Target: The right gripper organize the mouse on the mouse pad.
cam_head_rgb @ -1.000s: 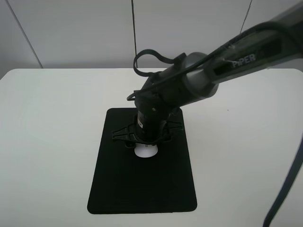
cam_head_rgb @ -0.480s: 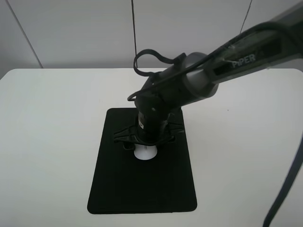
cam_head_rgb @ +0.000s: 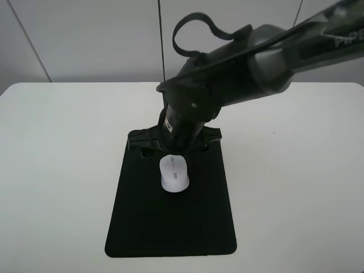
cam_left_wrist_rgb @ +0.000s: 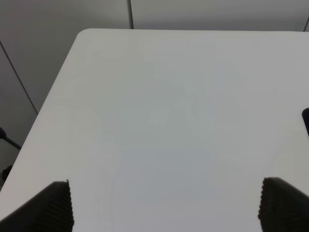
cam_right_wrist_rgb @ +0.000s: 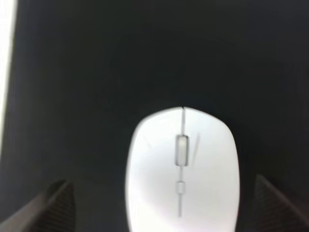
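Note:
The white mouse (cam_head_rgb: 174, 174) lies flat on the black mouse pad (cam_head_rgb: 170, 227), in the pad's upper middle, with its grey scroll wheel pointing to the pad's far end. My right gripper (cam_head_rgb: 173, 149) hangs just above the mouse's far end, jaws spread wide, not touching it. In the right wrist view the mouse (cam_right_wrist_rgb: 182, 174) lies between the two open fingertips (cam_right_wrist_rgb: 58, 205) on the pad (cam_right_wrist_rgb: 96, 72). My left gripper (cam_left_wrist_rgb: 166, 208) is open and empty over bare table.
The pad lies on a white table (cam_head_rgb: 62, 148) with rounded corners, in front of a pale wall. The thick grey right arm (cam_head_rgb: 267, 62) and its looping cable (cam_head_rgb: 193, 34) reach in from the upper right.
My right gripper has risen and drawn back off the mouse, which stays on the pad and now shows in full. The arm has lifted.

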`<control>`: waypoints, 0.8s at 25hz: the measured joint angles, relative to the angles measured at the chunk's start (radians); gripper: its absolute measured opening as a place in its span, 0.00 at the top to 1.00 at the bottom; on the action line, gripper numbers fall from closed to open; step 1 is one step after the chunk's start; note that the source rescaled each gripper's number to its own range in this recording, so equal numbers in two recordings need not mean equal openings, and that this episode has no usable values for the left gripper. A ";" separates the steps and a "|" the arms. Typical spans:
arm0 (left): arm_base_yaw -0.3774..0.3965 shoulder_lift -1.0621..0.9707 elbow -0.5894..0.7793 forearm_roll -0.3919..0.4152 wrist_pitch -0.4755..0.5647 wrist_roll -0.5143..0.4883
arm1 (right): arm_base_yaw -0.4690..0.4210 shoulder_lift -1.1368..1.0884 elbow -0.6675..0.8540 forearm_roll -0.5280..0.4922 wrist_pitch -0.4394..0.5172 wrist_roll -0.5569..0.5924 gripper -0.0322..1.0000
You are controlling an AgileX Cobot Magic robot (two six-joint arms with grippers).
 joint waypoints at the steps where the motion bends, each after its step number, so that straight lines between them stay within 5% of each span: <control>1: 0.000 0.000 0.000 0.000 0.000 0.000 | 0.000 -0.014 0.000 -0.004 0.004 0.000 0.17; 9: 0.000 0.000 0.000 0.000 0.000 0.000 | -0.074 -0.103 0.000 0.058 0.123 -0.183 0.17; 16: 0.000 0.000 0.000 0.000 0.000 0.000 | -0.266 -0.201 0.028 0.226 0.227 -0.482 0.17; 20: 0.000 0.000 0.000 0.000 0.000 0.000 | -0.425 -0.315 0.142 0.252 0.226 -0.534 0.17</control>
